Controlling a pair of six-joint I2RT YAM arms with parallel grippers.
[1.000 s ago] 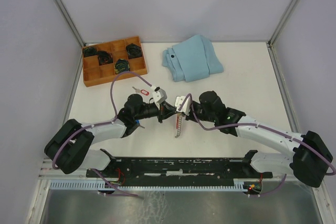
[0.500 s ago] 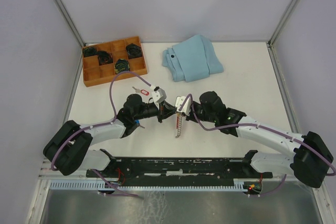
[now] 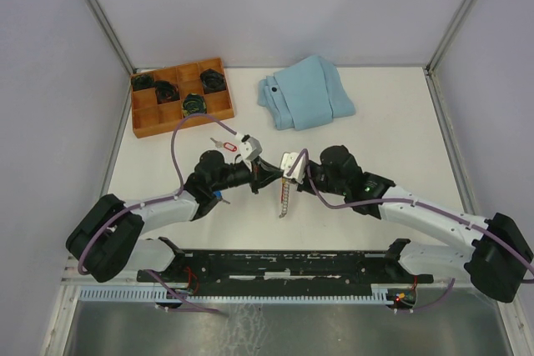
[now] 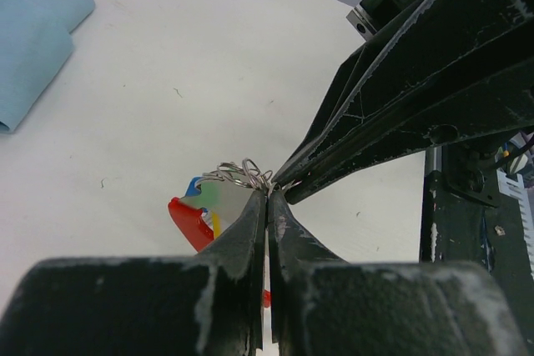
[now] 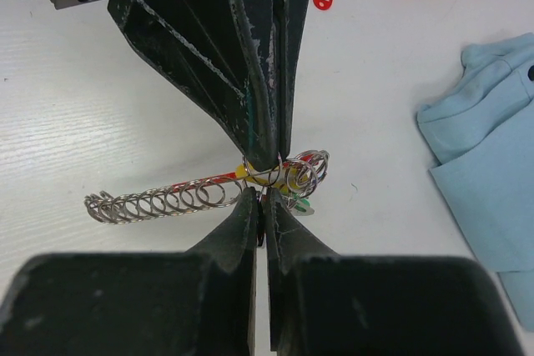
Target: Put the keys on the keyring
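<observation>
The left gripper and right gripper meet tip to tip over the middle of the counter. Both sets of jaws are pinched all but together on one end of the keyring, probably so one arm steadies it while the other works a loop. A red-tagged key lies loose behind them, toward the back left corner where a wooden tray sits, and a blue cloth lies by the back edge; the counter is matte white, enclosed by pale walls.

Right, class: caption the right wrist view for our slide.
Right gripper and left gripper, both shut, meet tip-to-tip at the keyring.
</observation>
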